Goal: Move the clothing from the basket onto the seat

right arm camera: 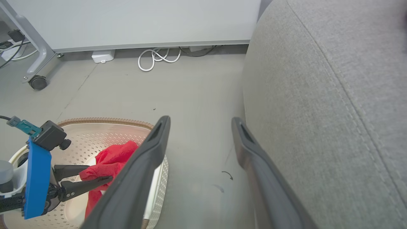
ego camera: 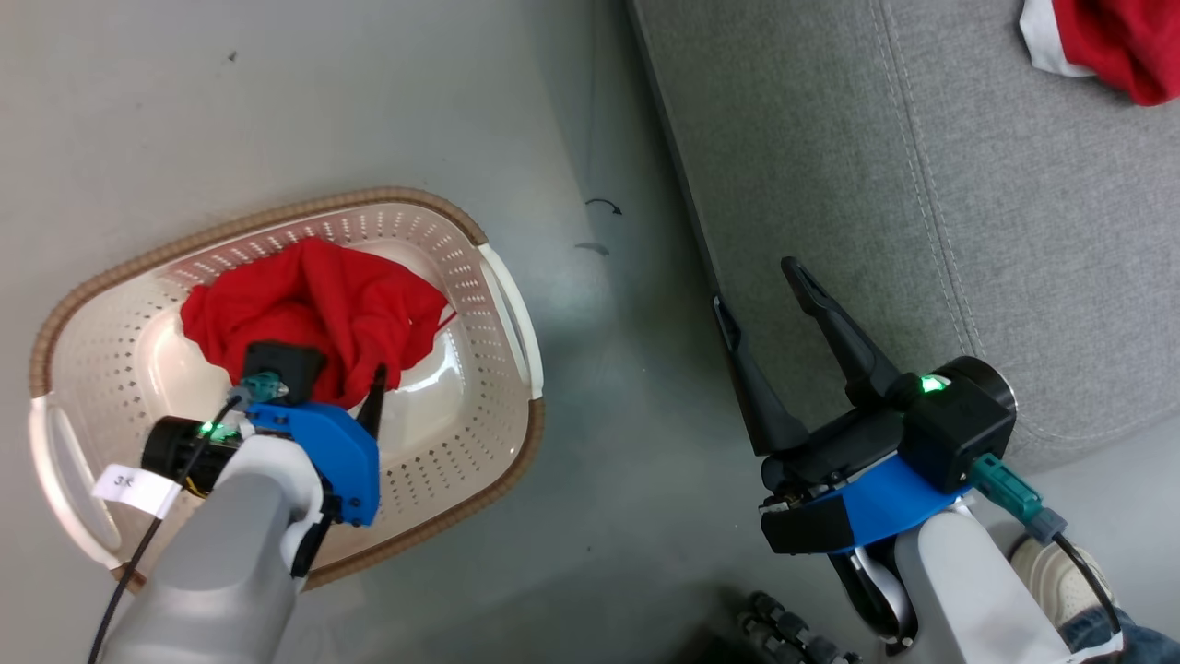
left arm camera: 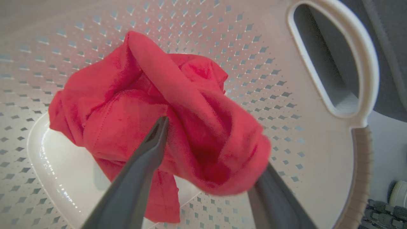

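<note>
**A:** Left side status?

**B:** Oval cream perforated plastic basket with a brown rim (ego camera: 387, 195) sits on the grey floor (ego camera: 599, 387), on the robot's left. One crumpled red fabric garment (ego camera: 313, 304) is in it. The left gripper (right arm camera: 98, 174) is inside the basket, open around a bunched fold of that garment. The rest of the cloth lies around the fingers. It isn't lifted yet; it's still on the basket bottom.

**A:** Right arm?

**B:** Right gripper (ego camera: 754, 284) has its fingers spread with nothing between them. It hovers over the floor just beside the front edge of the large grey upholstered seat cushion (ego camera: 968, 231).

**A:** Geometry for the carry?

**B:** The seat lies right of the basket, with a strip of bare floor between. My read: the load goes up over the basket's right-hand rim and handle, then rightward across that gap. The left arm is at the cloth but is farther from the seat; the right arm is nearer and free. The garment is a wad with no clear long axis.

**A:** Anything on the seat?

**B:** A second red garment with a white panel (ego camera: 1106, 46) lies on the cushion at the far right. I'd judge about half done, with this the last piece in the basket. Risk: the cloth snags the rim.
</note>
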{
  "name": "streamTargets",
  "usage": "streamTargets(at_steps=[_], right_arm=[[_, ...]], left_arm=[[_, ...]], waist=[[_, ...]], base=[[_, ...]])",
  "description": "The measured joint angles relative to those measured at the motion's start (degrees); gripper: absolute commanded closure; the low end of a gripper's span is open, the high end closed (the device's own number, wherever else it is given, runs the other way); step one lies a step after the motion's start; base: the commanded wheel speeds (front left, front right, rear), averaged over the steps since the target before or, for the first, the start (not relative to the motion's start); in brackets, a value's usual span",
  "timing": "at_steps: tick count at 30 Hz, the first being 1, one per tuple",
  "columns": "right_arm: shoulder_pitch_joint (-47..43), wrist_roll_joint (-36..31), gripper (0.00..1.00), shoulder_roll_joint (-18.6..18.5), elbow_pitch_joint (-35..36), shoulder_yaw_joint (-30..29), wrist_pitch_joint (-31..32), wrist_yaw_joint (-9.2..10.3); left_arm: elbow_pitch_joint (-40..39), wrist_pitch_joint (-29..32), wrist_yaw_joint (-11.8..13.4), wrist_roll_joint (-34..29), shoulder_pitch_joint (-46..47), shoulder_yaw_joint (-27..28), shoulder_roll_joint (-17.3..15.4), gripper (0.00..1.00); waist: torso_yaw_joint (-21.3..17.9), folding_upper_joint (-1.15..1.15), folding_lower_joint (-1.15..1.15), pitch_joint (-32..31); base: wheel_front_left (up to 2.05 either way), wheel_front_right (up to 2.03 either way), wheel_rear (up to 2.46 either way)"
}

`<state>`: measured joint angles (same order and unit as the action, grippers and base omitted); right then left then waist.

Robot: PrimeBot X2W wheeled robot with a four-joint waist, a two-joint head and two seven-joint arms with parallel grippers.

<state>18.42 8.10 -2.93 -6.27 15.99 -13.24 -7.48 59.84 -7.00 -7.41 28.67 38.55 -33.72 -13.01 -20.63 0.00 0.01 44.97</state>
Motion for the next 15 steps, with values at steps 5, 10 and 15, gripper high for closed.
streamTargets(at_steps=[5,10,15], right_arm=[[0.90,0.97,0.00,0.00,-0.52,0.52,-0.66,-0.01],[1.24,1.54,0.00,0.00,-1.44,0.79,-1.04,0.00],[1.75,1.66,0.00,0.00,-2.03,0.91,-1.31,-0.01]], left_arm=[[3.52,0.59,0.35,-0.53,2.23,-0.52,-0.68,0.00],[5.49,-0.18,0.57,-0.85,3.77,-0.92,-0.40,1.00],[6.70,-0.79,0.46,-0.05,4.21,-1.27,0.31,1.00]], waist=[[-1.09,0.00,0.00,1.97],[-1.64,0.00,0.00,2.51],[-1.57,0.00,-0.01,2.10]], base=[[0.00,0.00,0.00],[0.00,0.00,0.00],[0.00,0.00,0.00]])
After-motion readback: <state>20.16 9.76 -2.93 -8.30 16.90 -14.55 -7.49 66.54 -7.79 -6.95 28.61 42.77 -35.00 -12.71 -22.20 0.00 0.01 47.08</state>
